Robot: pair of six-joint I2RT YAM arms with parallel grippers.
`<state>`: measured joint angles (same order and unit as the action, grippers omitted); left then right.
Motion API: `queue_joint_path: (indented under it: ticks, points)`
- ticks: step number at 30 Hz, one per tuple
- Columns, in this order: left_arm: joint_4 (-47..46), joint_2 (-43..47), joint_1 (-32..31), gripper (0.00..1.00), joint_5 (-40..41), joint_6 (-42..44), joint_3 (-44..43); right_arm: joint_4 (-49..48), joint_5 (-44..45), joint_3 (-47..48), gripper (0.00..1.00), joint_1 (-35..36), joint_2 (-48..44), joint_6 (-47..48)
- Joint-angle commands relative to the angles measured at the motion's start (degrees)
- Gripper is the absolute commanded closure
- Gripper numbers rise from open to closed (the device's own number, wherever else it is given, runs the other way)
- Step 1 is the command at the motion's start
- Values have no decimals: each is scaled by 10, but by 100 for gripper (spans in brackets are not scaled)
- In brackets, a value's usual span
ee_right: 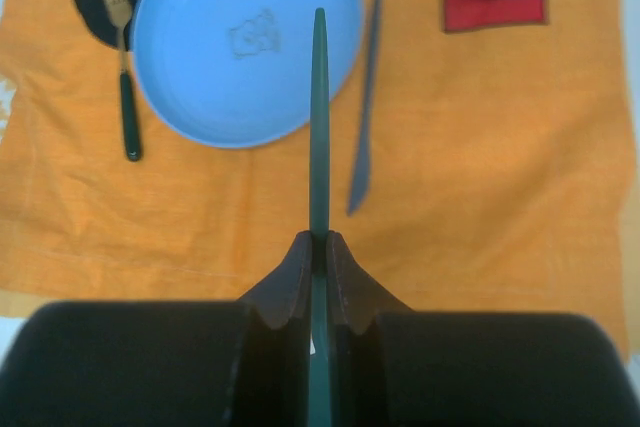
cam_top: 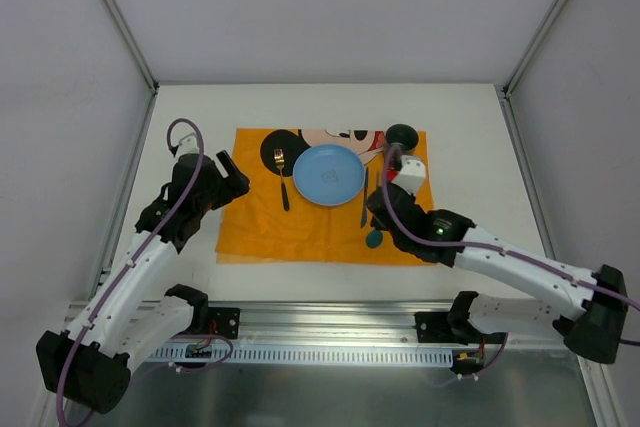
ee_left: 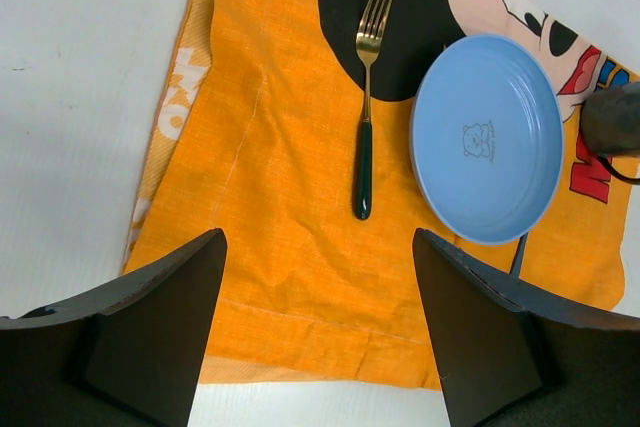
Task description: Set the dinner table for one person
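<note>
The dinner table [cam_top: 460, 137] lies flat and white beneath both arms, its aluminium rail [cam_top: 330, 319] running left to right along the near edge and an orange placemat [cam_top: 255, 232] at its middle. From the left: the left gripper [ee_left: 318, 247] hovers empty with jaws wide, then fork [cam_top: 283, 179], blue plate [cam_top: 329, 174] and knife [cam_top: 364, 197] — then the right gripper [ee_right: 318, 247], clamped on a green utensil [ee_right: 319, 127]. Only the right wrist view shows its shaft pointing toward the plate; only the top view shows the rail.

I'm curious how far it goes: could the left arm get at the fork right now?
Probably yes: the open left end effector faces the fork on the orange placemat, nothing lying between.
</note>
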<state>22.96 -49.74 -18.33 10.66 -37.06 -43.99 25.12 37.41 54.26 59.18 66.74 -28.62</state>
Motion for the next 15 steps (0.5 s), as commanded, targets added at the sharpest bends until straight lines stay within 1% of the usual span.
queue_joint_path:
  ticks: [1,2,3,4,5,7,10,11,12,13,14,15]
  points:
    - [-18,7,1,24,-17,-15,19,109,66,-76,100,-2,-130,-144]
    - [-28,8,1,24,-23,-19,23,109,72,-98,100,1,-156,-178]
    - [-34,6,0,24,-29,-21,28,111,75,-118,100,1,-199,-192]
    - [-43,5,0,24,-41,-25,39,107,74,-152,100,2,-215,-199]
    - [-55,-2,0,24,-45,-25,43,106,72,-165,100,2,-229,-207]
    - [-62,-13,0,24,-52,-26,44,117,65,-178,100,2,-247,-222]
    - [-93,-40,-2,25,-104,-23,44,105,44,-178,100,3,-236,-216]
    - [-112,-58,-6,25,-137,-19,47,95,38,-175,100,3,-228,-208]
    - [-162,-69,-18,25,-211,-15,48,77,26,-166,99,3,-220,-191]
    - [-190,-84,-25,25,-252,-14,50,74,23,-159,100,2,-210,-188]
    - [-214,-118,-33,25,-287,-16,49,72,21,-152,100,3,-186,-188]
    - [-256,-136,-49,25,-353,-21,44,70,25,-138,100,2,-174,-187]
